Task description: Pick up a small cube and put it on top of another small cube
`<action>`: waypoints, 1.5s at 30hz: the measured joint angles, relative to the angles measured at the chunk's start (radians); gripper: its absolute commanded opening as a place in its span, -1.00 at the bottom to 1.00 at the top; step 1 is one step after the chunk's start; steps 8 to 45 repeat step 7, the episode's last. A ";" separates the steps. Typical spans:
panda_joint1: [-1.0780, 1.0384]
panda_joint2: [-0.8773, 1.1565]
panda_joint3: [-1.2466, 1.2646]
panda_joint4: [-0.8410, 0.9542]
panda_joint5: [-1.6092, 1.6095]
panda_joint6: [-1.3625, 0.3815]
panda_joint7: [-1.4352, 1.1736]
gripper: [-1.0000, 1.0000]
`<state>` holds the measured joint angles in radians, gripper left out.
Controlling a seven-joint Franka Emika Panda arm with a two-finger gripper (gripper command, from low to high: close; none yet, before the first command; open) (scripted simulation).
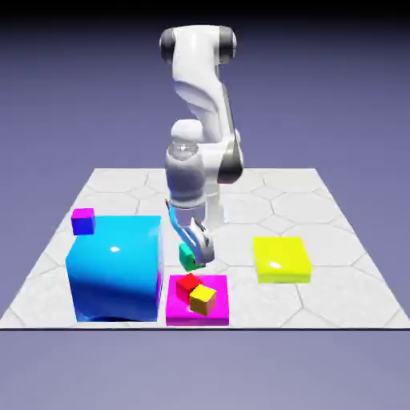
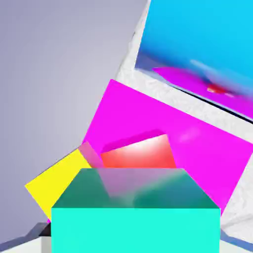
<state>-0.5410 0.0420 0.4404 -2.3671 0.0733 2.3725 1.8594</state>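
So, going left to right in the exterior view, there's a little purple cube (image 1: 83,222) sitting on top of the huge cyan cube (image 1: 118,268), over on the left part of the counter (image 1: 232,311). Next up is a flat magenta block (image 1: 198,317) with a red cube (image 1: 188,286) and a small yellow cube (image 1: 202,300) on it, those two right up against each other or nearly so. Just behind that block, the arm's pincer (image 1: 199,255) is pinching the small teal-green cube (image 1: 188,257), which looks kinda tilted from here. The hand view has the teal one huge between the fingertips, red and yellow peeking out past it. Well off to the right there's a flat yellow block (image 1: 281,261) lying on the counter.
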 measured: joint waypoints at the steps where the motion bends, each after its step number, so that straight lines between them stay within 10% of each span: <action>1: 0.003 0.036 -0.009 -0.008 -0.021 0.042 0.014 -1.00; 4: 0.032 0.145 -0.035 -0.031 -0.083 0.166 0.058 -1.00; 5: 0.035 0.157 -0.038 -0.034 -0.090 0.180 0.062 1.00; 45: 0.035 0.157 -0.038 -0.034 -0.091 0.179 0.063 1.00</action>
